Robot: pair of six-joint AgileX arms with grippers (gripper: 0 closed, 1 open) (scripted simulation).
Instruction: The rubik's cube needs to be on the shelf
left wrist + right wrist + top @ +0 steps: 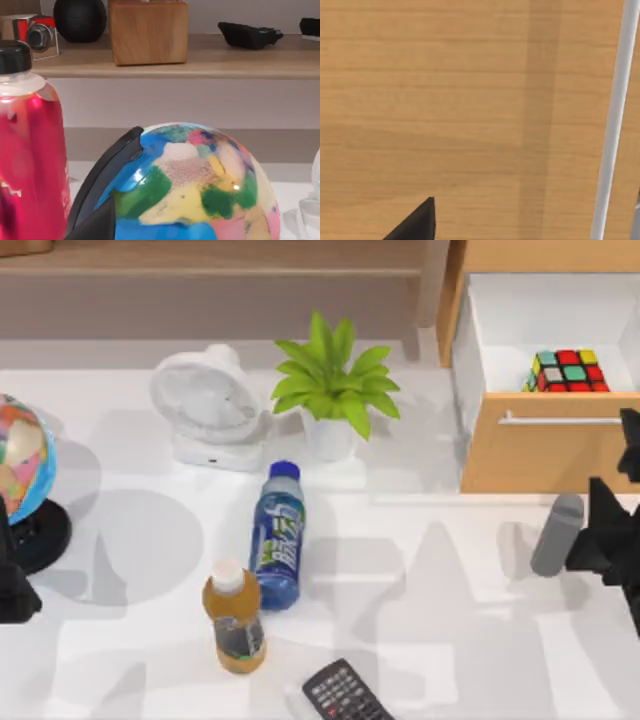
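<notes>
The shelf (210, 270) is holding several objects along the counter's (450, 590) far edge, while at the far right corner the drawer cabinet (545, 455) is standing pulled open with the rubik's cube (568, 371) sitting inside its white drawer, so I judge the fetch is only beginning. The right gripper (610, 530) is hanging just in front of the drawer face, and whether its fingers are apart or together I cannot tell. Next it is needing to rise over the front panel, drop onto the cube and carry it leftward; the left arm is waiting at the left edge by the globe (22, 455).
</notes>
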